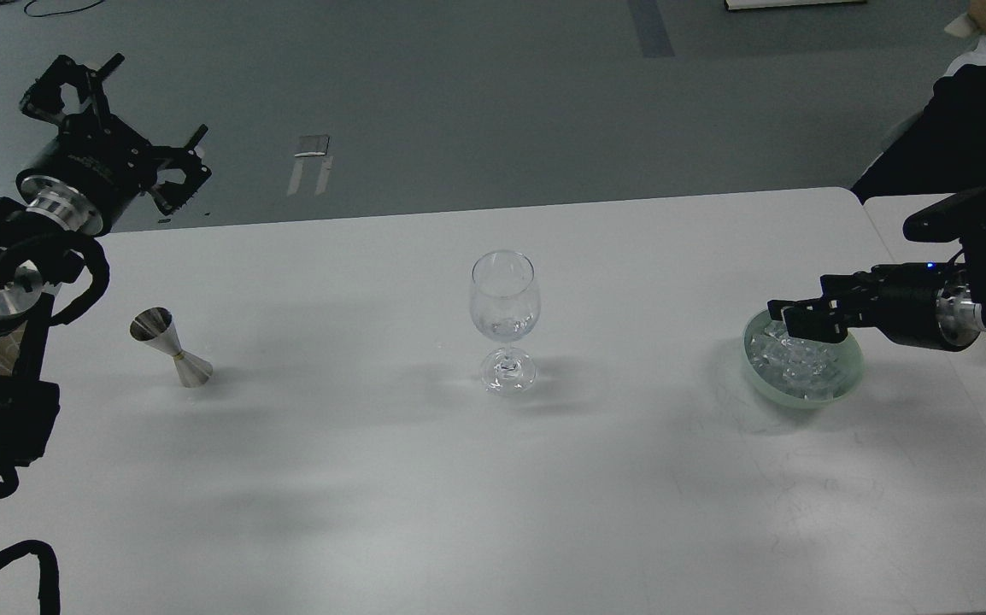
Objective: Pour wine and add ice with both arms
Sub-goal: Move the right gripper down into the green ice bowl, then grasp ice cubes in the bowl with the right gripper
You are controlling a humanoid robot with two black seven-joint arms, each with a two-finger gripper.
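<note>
Counter (425,478): white, wide, carried the glass, the jigger and the bowl; grey floor lay beyond its far edge.
Glass (504,318): clear stemmed wine glass, upright near the counter's middle; a little clear content showed low in its bowl, kind could not be told.
Jigger (170,346): steel, double-coned, stood upright on the counter's left part, well apart from the glass.
Bowl (835,389): pale green glass, at the counter's right side, well apart from the glass.
Ice (796,363): small clear cubes, heaped inside the bowl.
Left arm (57,209): black with silver ring joints, raised over the counter's far left corner.
Left claw (104,120): fingers spread wide, released, nothing held, high above the counter.
Right arm (946,312): came in from the right edge, low and slanting down.
Right claw (782,314): over the bowl's far-left rim, just above the ice; seen dark and side-on, so whether it was released or clenched could not be told.
</note>
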